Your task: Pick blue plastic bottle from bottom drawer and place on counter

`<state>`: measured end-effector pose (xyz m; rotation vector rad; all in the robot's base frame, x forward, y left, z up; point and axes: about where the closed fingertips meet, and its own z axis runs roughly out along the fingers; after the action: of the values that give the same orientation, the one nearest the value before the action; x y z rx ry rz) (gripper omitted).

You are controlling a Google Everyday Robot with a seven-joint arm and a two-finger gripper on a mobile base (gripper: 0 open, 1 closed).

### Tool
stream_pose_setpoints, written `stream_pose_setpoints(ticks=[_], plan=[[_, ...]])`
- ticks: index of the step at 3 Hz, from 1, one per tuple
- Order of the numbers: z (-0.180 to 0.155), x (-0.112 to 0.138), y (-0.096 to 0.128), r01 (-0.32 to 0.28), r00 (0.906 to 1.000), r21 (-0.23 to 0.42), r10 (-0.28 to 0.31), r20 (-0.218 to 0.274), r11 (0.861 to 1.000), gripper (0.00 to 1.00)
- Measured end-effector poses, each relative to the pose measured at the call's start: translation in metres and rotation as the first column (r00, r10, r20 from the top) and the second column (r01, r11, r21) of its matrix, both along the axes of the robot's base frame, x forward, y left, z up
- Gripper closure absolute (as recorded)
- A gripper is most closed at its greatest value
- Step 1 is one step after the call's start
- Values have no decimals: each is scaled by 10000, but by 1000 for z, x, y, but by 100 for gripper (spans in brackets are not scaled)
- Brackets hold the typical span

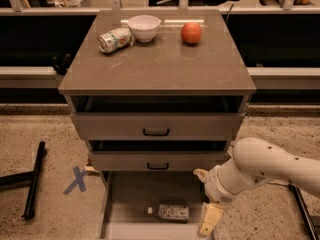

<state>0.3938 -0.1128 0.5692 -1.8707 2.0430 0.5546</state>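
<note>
The blue plastic bottle [169, 212] lies on its side in the open bottom drawer [131, 193], white cap pointing left. My gripper [200, 202] hangs at the drawer's right edge, just right of the bottle and apart from it. It is open and empty, with one pale finger [199, 173] up near the middle drawer front and the other [210, 219] lower down. The white arm [265, 166] reaches in from the right. The counter [160, 66] is the grey-brown top of the cabinet.
On the counter stand a dented can [114, 38], a white bowl [144, 27] and an orange fruit [191, 33]. Two shut drawers with black handles [156, 132] sit above the open one. A black bar [33, 179] and a blue tape cross [76, 179] lie on the floor at left.
</note>
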Motion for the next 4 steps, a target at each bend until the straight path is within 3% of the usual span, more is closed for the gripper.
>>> stream_pose_setpoints(ticks=[2, 3, 4], plan=[[-86, 24, -26, 436, 9987, -1107, -404, 311, 9929, 0], [-153, 31, -36, 723, 9972, -1337, -743, -98, 9884, 0], [-154, 31, -36, 720, 9972, -1337, -740, -99, 9884, 0]])
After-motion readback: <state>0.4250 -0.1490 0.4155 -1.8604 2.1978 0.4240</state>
